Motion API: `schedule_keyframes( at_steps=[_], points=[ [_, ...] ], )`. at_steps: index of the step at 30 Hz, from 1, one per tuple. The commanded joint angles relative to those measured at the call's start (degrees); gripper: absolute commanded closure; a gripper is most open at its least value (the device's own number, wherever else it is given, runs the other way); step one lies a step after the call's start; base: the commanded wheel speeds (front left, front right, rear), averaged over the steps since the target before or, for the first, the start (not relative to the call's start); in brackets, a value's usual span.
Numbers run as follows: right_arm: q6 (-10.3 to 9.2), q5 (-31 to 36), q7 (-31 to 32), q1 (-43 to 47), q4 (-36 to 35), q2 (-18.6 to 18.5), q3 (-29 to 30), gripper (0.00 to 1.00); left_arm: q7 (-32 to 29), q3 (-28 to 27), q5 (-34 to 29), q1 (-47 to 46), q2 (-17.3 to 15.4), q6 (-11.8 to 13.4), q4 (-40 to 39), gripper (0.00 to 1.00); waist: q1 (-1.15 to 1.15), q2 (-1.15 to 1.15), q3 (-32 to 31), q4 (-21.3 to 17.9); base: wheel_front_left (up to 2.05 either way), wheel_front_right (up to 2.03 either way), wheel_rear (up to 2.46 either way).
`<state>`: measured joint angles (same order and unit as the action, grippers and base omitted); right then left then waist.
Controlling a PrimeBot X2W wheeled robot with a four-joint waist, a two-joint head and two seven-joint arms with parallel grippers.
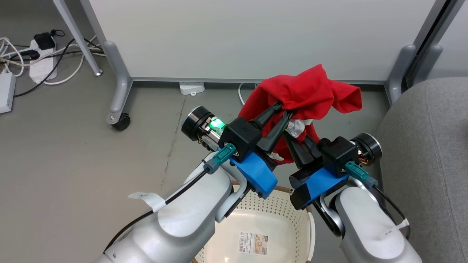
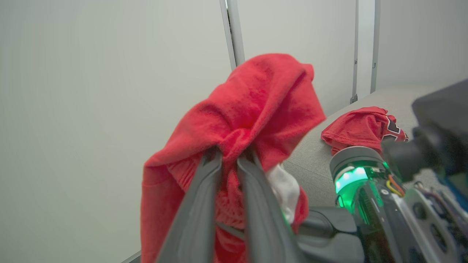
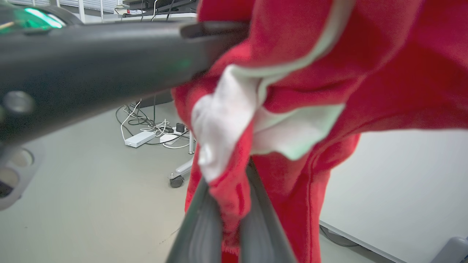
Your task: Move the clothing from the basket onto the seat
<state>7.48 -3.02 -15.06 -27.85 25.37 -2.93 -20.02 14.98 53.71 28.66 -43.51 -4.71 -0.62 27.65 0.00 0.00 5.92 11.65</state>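
A bright red garment with white trim point(image 1: 307, 93) hangs in the air above the basket point(image 1: 278, 215), held by both grippers. My left gripper point(image 1: 284, 110) is shut on its upper folds, seen up close as the left gripper point(image 2: 230, 155) pinching red cloth. Lower down, my right gripper point(image 1: 292, 140) is shut on the garment's white-trimmed edge, and the right gripper point(image 3: 230, 182) has fabric squeezed between its fingers. A second red garment with black-and-white print point(image 2: 362, 128) lies on the grey seat point(image 2: 314, 160). The seat point(image 1: 424, 153) stands to the right of the basket.
A white partition panel point(image 1: 256, 36) on grey castor legs point(image 1: 119, 91) stands just behind the raised garment. Power strips and cables point(image 1: 40, 62) lie on the grey floor at the far left. The basket's inside shows a paper label point(image 1: 253, 243).
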Motion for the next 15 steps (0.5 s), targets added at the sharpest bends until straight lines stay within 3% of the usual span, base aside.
schedule_keyframes(
  at_steps=[1,11,12,13,15],
  points=[
    [0.03,-0.4,-0.2,0.5,0.2,0.1,-0.1,1.0,0.3,-0.4,-0.4,0.5,0.1,-0.2,0.1,1.0,0.0,0.0,0.0,0.0,0.0,0.0,0.0],
    [0.03,-1.3,-0.2,0.7,0.3,0.1,-0.6,1.0,0.3,-1.0,-0.2,1.3,0.1,-0.6,0.6,1.0,0.0,0.0,-0.5,0.1,0.0,0.0,0.0],
    [0.03,-1.3,-0.2,0.7,0.3,0.1,-0.6,1.0,0.3,-1.2,0.2,1.5,0.1,-0.8,0.8,0.83,0.0,0.0,-0.5,0.1,0.0,0.0,0.0],
    [0.03,-1.3,-0.2,0.8,0.3,0.1,-0.7,1.0,0.3,-1.3,-0.2,1.2,0.2,-0.4,0.5,0.0,0.0,0.0,-0.5,0.1,0.0,0.0,0.0],
    [0.03,-1.4,-0.2,0.7,0.3,0.1,-0.7,1.0,0.3,-1.3,-0.7,1.1,0.2,0.0,0.4,0.0,0.0,0.0,-0.5,0.0,0.0,0.0,0.0]
  ],
)
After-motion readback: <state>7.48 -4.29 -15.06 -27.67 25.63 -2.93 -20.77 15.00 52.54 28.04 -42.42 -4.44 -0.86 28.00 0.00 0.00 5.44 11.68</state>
